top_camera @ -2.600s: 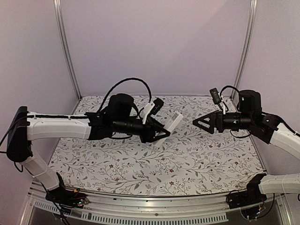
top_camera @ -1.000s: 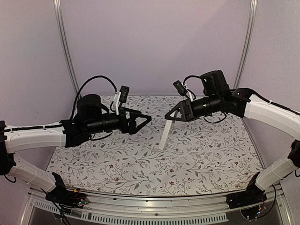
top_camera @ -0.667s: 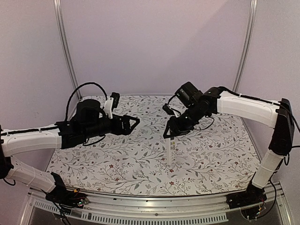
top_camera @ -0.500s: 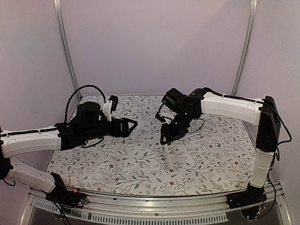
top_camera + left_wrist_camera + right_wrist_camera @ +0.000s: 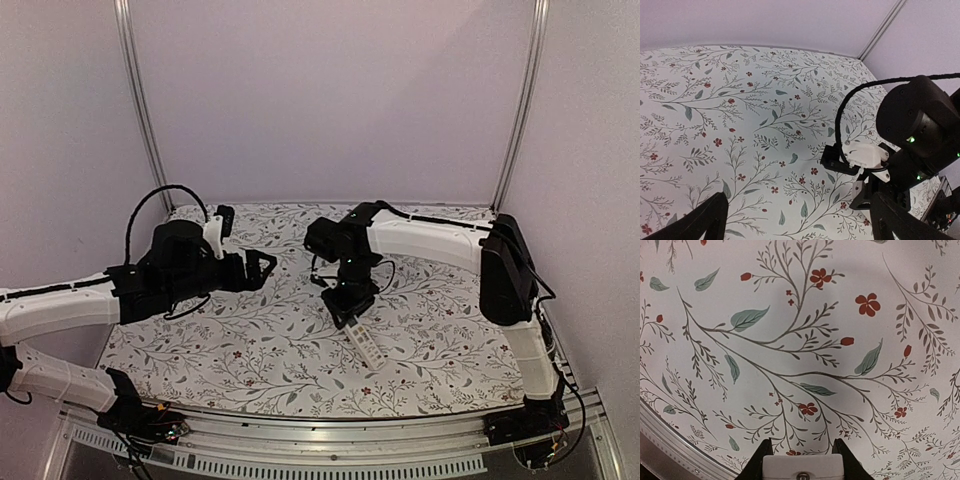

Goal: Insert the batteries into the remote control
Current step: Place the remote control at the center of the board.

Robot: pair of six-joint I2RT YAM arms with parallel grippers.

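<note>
The remote control (image 5: 366,345) is a slim white bar slanting down to the floral table (image 5: 250,350) just right of centre, its lower end on or just above the cloth. My right gripper (image 5: 345,306) is shut on its upper end. In the right wrist view the remote's white end (image 5: 802,466) sits between the two dark fingers (image 5: 758,464), close above the table. My left gripper (image 5: 262,268) hovers to the left, open and holding nothing, its fingers (image 5: 710,220) wide apart at the bottom corners. The batteries are out of view.
The right arm's dark wrist (image 5: 917,130) with its white camera mount (image 5: 867,156) fills the right of the left wrist view. A metal rail (image 5: 300,440) runs along the near table edge, and upright frame posts (image 5: 140,110) stand at the back corners.
The right arm has shifted left, tilting the remote from upright to a slant over the table. The left arm has drawn back to the left, still open.
</note>
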